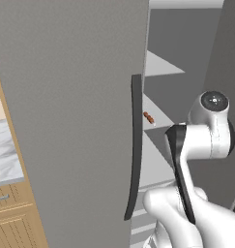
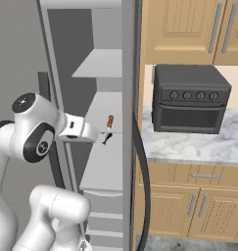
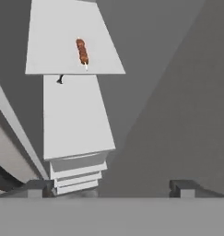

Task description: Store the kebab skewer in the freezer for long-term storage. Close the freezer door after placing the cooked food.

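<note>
The white arm is being held raised and bent at the elbow, the forearm being extended level and forward. The hand (image 2: 107, 138) is being carried at its far end, its two dark fingertips (image 3: 182, 188) being kept wide apart, with nothing between them.

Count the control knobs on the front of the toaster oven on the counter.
4: a row along the top front panel of the toaster oven, above its door. None seems hidden.
</note>
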